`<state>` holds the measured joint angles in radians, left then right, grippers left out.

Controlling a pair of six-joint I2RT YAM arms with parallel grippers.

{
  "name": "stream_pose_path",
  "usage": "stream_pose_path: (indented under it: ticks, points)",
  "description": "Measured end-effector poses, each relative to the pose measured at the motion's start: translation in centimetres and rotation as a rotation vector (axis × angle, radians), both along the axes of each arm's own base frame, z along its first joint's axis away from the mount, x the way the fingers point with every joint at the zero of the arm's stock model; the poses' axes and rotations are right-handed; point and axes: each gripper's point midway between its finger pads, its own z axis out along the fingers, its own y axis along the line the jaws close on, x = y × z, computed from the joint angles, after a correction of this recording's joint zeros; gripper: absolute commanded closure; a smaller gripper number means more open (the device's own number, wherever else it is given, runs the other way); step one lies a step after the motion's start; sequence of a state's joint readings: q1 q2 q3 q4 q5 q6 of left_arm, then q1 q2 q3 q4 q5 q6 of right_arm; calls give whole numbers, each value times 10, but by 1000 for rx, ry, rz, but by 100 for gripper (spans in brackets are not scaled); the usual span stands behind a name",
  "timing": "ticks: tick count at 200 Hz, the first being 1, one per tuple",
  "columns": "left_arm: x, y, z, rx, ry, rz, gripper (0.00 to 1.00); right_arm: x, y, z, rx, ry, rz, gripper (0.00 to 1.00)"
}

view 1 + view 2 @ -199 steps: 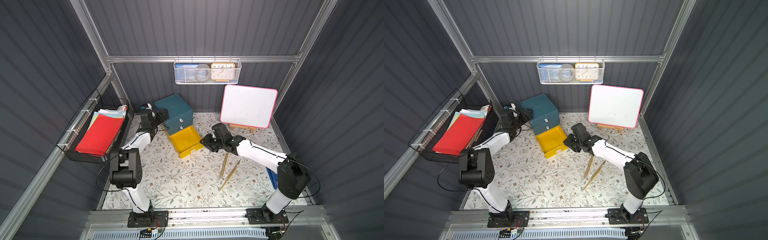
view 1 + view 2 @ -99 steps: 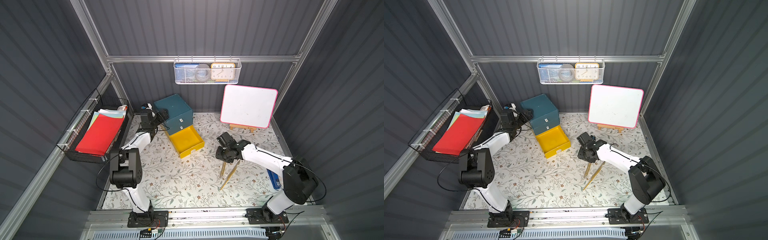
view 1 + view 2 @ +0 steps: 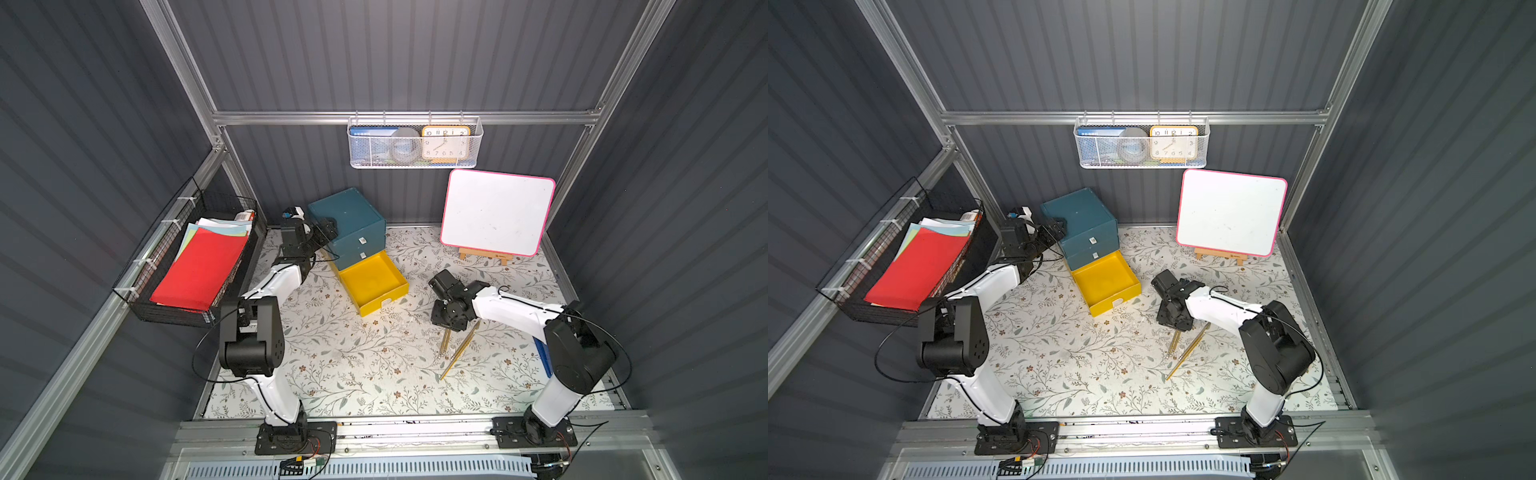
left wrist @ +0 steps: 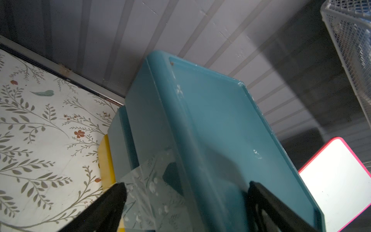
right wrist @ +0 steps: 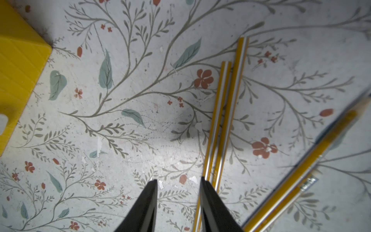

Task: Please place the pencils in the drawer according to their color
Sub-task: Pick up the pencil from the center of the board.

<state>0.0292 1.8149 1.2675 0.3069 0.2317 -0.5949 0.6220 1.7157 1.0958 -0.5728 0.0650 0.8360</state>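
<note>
Gold-yellow pencils [image 3: 445, 343] [image 3: 1174, 343] lie on the floral mat, right of the open, empty yellow drawer [image 3: 370, 278] [image 3: 1104, 282]. My right gripper [image 3: 446, 322] [image 3: 1177, 322] [image 5: 178, 179] hangs low over their far ends, open with only mat between its fingers. Two pencils [image 5: 220, 120] lie side by side just outside one finger, and two more lie further off. My left gripper [image 3: 328, 228] [image 3: 1059, 228] [image 4: 186, 190] stands open and wide, straddling an upper edge of the teal drawer cabinet [image 3: 347, 216] [image 4: 220, 120]. Whether its fingers press on the cabinet, I cannot tell.
A pink-rimmed whiteboard [image 3: 496, 212] leans on a small easel at the back right. A black wire basket of papers [image 3: 195, 266] hangs on the left wall, and a white mesh basket with a clock [image 3: 415, 143] hangs on the back wall. A blue strip [image 3: 540, 357] shows behind the right arm.
My right gripper has moved from beside the yellow drawer toward the front right and now hangs over the pencils. The left arm has not moved.
</note>
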Motion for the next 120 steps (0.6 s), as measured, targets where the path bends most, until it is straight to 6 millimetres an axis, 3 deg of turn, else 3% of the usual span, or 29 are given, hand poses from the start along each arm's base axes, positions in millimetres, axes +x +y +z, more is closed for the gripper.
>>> stream_pose_path:
  ticks: [55, 120]
  points:
    - [0, 0, 0, 0, 0, 0, 0, -7, -9, -17, -28, 42, -9, 61]
    - [0, 0, 0, 0, 0, 0, 0, -6, -6, -24, -17, 50, -8, 63]
